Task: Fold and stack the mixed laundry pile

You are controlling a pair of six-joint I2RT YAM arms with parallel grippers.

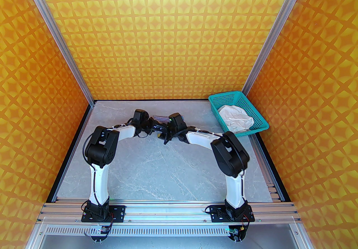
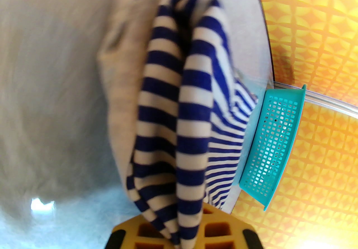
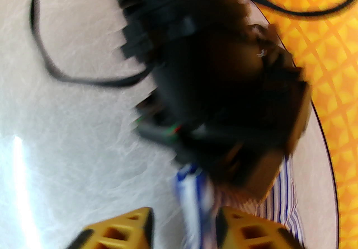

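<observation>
1. Left gripper (image 2: pixel 180 228): the yellow fingers are pinched tight on a fold of the striped garment (image 2: pixel 167 102). The fingers are cut off at the bottom edge of the left wrist view, so you mostly see cloth bunching out of them.
2. Right gripper (image 3: pixel 184 214): the fingers stand apart, with a blue-and-white fold of the striped garment (image 3: pixel 193 194) running through the gap, not squeezed as far as I can tell. This view is really smeared, and the black wrist of the left arm (image 3: pixel 212 80) blocks most of it.
3. From above, the two wrists crowd together mid-bench and cover both sets of fingers. Only little slivers of the striped garment (image 1: pixel 158 117) poke out on the far side.
4. How the garment looks: bold blue and white bands on the gripped fold, a much thinner-striped panel beside it, and a blurry whitish-beige part on the other side. I can't tell if any of it touches the bench (image 1: pixel 156 175).
5. Further out, the white cloth (image 1: pixel 236 120) sits crumpled in the teal perforated basket (image 1: pixel 260 127) at the far right corner of the bench, close beside the right arm. Its lower part is hidden by the basket wall.
</observation>
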